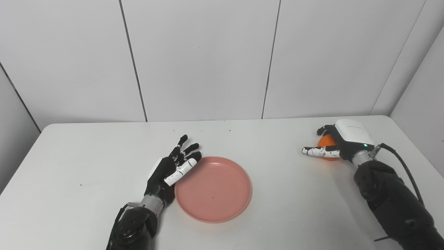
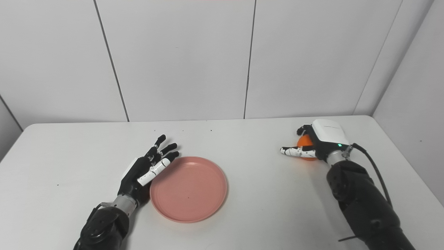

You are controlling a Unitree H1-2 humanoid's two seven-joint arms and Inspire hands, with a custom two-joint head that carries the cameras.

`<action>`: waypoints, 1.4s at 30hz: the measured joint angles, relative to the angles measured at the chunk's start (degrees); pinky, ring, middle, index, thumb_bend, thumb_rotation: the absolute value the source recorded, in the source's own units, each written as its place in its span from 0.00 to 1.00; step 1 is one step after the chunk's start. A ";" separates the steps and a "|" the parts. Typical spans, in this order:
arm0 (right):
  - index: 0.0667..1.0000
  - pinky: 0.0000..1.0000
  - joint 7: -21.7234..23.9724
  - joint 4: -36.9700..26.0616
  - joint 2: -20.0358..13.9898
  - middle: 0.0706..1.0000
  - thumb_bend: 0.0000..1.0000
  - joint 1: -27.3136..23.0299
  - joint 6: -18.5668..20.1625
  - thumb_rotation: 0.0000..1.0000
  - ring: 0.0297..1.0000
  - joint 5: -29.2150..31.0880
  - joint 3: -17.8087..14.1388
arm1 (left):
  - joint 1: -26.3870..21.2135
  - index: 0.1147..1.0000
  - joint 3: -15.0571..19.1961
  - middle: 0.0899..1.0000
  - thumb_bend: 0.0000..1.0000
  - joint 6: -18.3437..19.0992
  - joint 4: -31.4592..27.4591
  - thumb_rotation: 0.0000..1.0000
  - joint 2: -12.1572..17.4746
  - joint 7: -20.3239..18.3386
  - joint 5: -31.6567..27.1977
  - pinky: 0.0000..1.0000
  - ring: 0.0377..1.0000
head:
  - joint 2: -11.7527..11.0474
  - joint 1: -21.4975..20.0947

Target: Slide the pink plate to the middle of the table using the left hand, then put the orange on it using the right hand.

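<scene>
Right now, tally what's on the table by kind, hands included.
Plates: 1, the pink plate
Fruit: 1, the orange, under the right hand
Robot hands: 2, the right one and the left hand beside the plate's rim
Total: 4

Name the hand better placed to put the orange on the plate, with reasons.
Right. The right hand is already cupped over the orange. The left hand lies open against the pink plate's left rim, far from the fruit.
</scene>
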 measured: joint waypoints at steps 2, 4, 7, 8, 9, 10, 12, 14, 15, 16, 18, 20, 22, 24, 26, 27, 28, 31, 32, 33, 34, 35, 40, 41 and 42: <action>0.64 0.53 0.00 0.08 0.00 0.65 0.75 0.00 0.01 0.73 0.62 0.38 0.06 | 0.14 1.00 -0.01 0.87 0.67 0.32 -0.36 0.40 0.01 0.00 0.01 0.85 0.86 | 0.09 0.00; 0.64 0.53 -0.06 0.68 0.00 0.65 0.75 0.00 0.01 0.73 0.62 0.68 0.13 | 0.46 1.00 -0.03 0.87 0.67 0.52 -0.88 0.40 0.01 0.00 0.01 0.85 0.86 | 0.18 0.00; 0.65 0.55 -0.41 1.85 0.01 0.66 0.75 0.00 0.04 0.73 0.63 0.77 0.23 | 0.76 1.00 -0.05 0.87 0.67 0.63 -1.29 0.40 0.01 0.01 0.02 0.86 0.86 | 0.27 0.00; 0.65 0.55 -0.41 1.86 0.01 0.67 0.75 0.00 0.05 0.73 0.63 0.83 0.30 | 0.80 1.00 -0.05 0.87 0.66 0.65 -1.34 0.40 0.02 0.00 0.01 0.86 0.86 | 0.35 0.00; 0.65 0.55 -0.43 1.89 0.01 0.67 0.75 0.00 0.05 0.73 0.63 0.91 0.31 | 0.80 1.00 -0.05 0.87 0.66 0.67 -1.34 0.40 0.04 0.00 0.01 0.87 0.87 | 0.35 0.00; 0.65 0.54 -0.49 1.96 0.01 0.67 0.74 0.00 0.04 0.73 0.63 0.99 0.31 | 0.80 1.00 -0.04 0.87 0.66 0.67 -1.33 0.40 0.05 -0.01 0.01 0.87 0.87 | 0.35 0.00; 0.64 0.53 -0.78 2.22 0.01 0.65 0.74 0.00 0.04 0.71 0.61 1.22 0.30 | 0.80 1.00 -0.05 0.88 0.66 0.67 -1.33 0.40 0.08 -0.03 0.00 0.87 0.87 | 0.35 -0.09; 0.63 0.53 -1.64 2.55 0.07 0.64 0.72 0.00 0.03 0.68 0.60 1.31 0.30 | 0.80 1.00 -0.05 0.88 0.66 0.67 -1.33 0.40 0.08 -0.04 0.00 0.87 0.87 | 0.35 0.00; 0.63 0.52 -2.31 2.92 0.17 0.63 0.72 0.00 0.03 0.65 0.59 1.34 0.30 | 0.80 1.00 -0.05 0.88 0.66 0.67 -1.32 0.40 0.08 -0.04 0.00 0.87 0.87 | 0.35 0.00; 0.62 0.51 -3.19 3.45 0.34 0.62 0.71 0.00 0.00 0.63 0.58 1.41 0.28 | 0.80 1.00 -0.05 0.88 0.66 0.67 -1.32 0.40 0.08 -0.04 0.00 0.87 0.87 | 0.44 0.09; 0.60 0.47 -5.44 4.24 0.72 0.60 0.70 0.00 -0.21 0.62 0.55 1.67 0.25 | 0.80 1.00 -0.05 0.87 0.66 0.69 -1.34 0.40 0.10 -0.04 -0.01 0.86 0.87 | 0.53 0.09; 0.59 0.46 -7.71 5.55 0.82 0.59 0.70 0.00 -0.96 0.61 0.53 1.94 0.24 | 0.80 1.00 -0.04 0.87 0.66 0.80 -1.40 0.40 0.09 -0.04 -0.02 0.86 0.87 | 0.62 0.09; 0.59 0.43 -10.39 6.43 0.88 0.58 0.71 0.12 -1.67 0.60 0.52 2.13 0.11 | 0.80 1.00 -0.01 0.87 0.66 0.91 -1.45 0.39 0.08 -0.04 -0.10 0.86 0.87 | 0.62 0.09; 0.59 0.42 -14.01 7.78 1.13 0.57 0.71 0.23 -2.15 0.64 0.50 2.14 -0.14 | 0.80 1.00 0.01 0.86 0.67 0.92 -1.43 0.39 0.05 -0.05 -0.21 0.86 0.87 | 0.53 0.18; 0.61 0.42 -17.41 8.67 1.27 0.58 0.71 0.59 -2.66 0.66 0.51 2.03 -0.23 | 0.79 1.00 0.03 0.87 0.67 0.92 -1.42 0.39 0.04 -0.08 -0.24 0.85 0.86 | 0.44 0.26; 0.61 0.42 -18.78 9.16 1.39 0.58 0.71 0.71 -2.88 0.66 0.51 1.98 -0.22 | 0.79 1.00 0.02 0.87 0.68 0.92 -1.41 0.39 0.04 -0.08 -0.24 0.85 0.86 | 0.44 0.26; 0.62 0.43 -19.65 9.61 1.50 0.59 0.71 0.83 -2.94 0.67 0.52 1.86 -0.15 | 0.79 1.00 0.00 0.87 0.67 0.92 -1.41 0.39 0.04 -0.10 -0.24 0.86 0.87 | 0.44 0.26; 0.60 0.41 -23.60 10.31 1.63 0.55 0.69 1.38 -2.93 0.65 0.48 0.48 0.77 | 0.78 1.00 0.04 0.86 0.68 0.92 -1.41 0.38 0.02 -0.17 -0.26 0.84 0.86 | 0.62 0.53; 0.56 0.35 -25.25 10.76 1.66 0.49 0.68 1.52 -2.94 0.61 0.42 -0.25 1.35 | 0.78 1.00 0.09 0.85 0.69 0.91 -1.42 0.37 -0.01 -0.17 -0.27 0.82 0.84 | 0.70 0.62; 0.56 0.35 -27.19 11.52 1.81 0.48 0.68 1.53 -2.94 0.61 0.41 -1.22 1.66 | 0.79 1.00 0.15 0.85 0.69 0.92 -1.42 0.37 -0.07 -0.16 -0.27 0.82 0.84 | 0.70 0.62; 0.52 0.31 -28.30 12.18 1.97 0.45 0.66 1.54 -2.94 0.56 0.37 -1.58 1.74 | 0.79 1.00 0.17 0.85 0.69 0.91 -1.42 0.37 -0.12 -0.16 -0.26 0.81 0.84 | 0.70 0.62; 0.50 0.30 -30.27 13.03 2.18 0.43 0.65 1.54 -2.96 0.54 0.35 -1.74 1.80 | 0.79 1.00 0.20 0.85 0.69 0.90 -1.42 0.37 -0.18 -0.17 -0.28 0.81 0.84 | 0.70 0.62; 0.43 0.20 -37.30 17.23 2.75 0.31 0.56 0.86 -5.62 0.26 0.24 -1.73 2.49 | 0.80 1.00 0.39 0.85 0.67 0.91 -1.42 0.36 -0.24 -0.23 -0.52 0.83 0.85 | 0.70 0.70; 0.44 0.20 -38.10 17.88 2.75 0.31 0.52 0.61 -6.23 0.19 0.24 -1.66 2.73 | 0.81 1.00 0.42 0.85 0.67 0.91 -1.42 0.36 -0.25 -0.24 -0.62 0.83 0.85 | 0.70 0.70; 0.44 0.20 -38.80 18.16 2.75 0.30 0.52 0.45 -6.71 0.19 0.24 -1.46 2.89 | 0.81 1.00 0.42 0.85 0.67 0.91 -1.42 0.36 -0.24 -0.25 -0.69 0.83 0.85 | 0.70 0.70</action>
